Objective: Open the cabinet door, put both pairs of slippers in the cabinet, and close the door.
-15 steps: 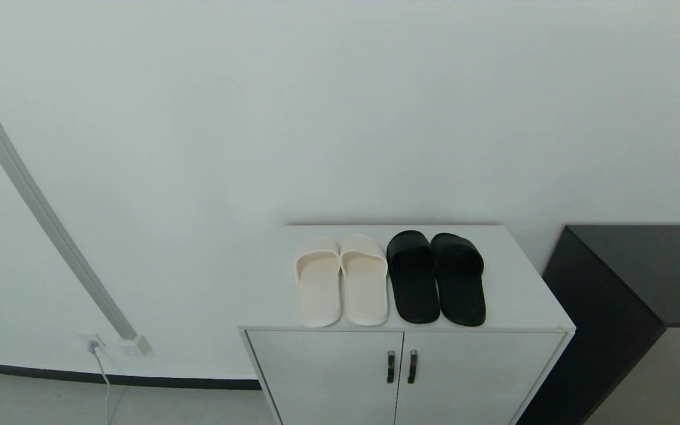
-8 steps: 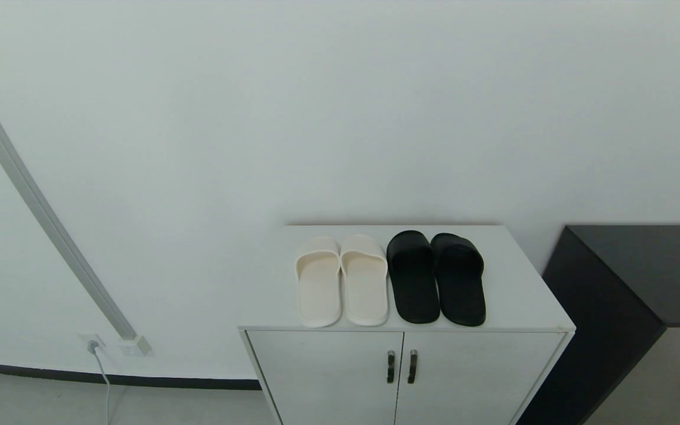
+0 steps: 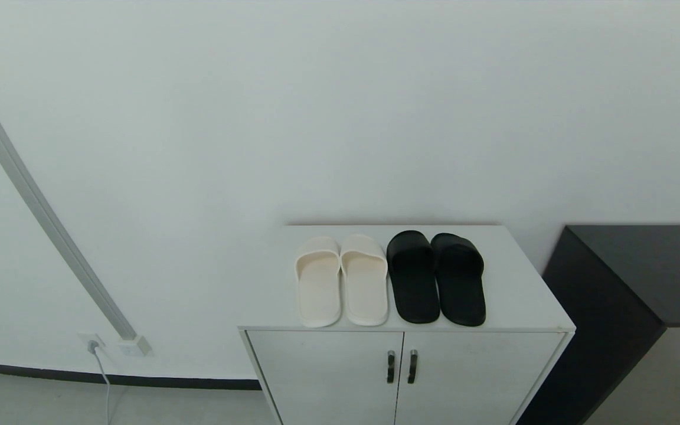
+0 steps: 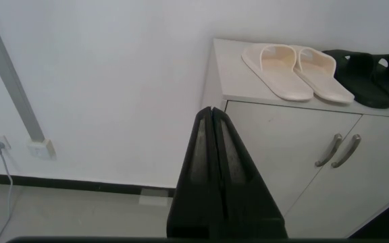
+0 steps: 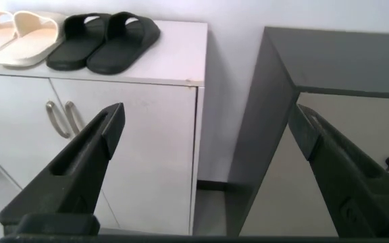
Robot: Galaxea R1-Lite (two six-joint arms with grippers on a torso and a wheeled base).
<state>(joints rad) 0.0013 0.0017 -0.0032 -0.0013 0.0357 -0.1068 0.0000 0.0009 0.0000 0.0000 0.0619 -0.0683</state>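
The left gripper (image 4: 212,113) has its fingers pressed together and is held out in front of the white cabinet (image 3: 517,295), toward its left side and well apart from the doors; the right gripper (image 5: 206,116) has its fingers spread wide and points at the cabinet's right front corner, next to the dark unit (image 3: 623,283); neither touches anything; the opening step looks to be in hand but not yet begun, since both doors are shut with their two handles (image 3: 401,366) side by side at the middle seam; the cream slippers (image 3: 342,282) and the black slippers (image 3: 437,278) lie in a row on the cabinet top, toes toward the wall; the next move likely calls for the spread right gripper to reach a handle, close on it and pull along the door's swing
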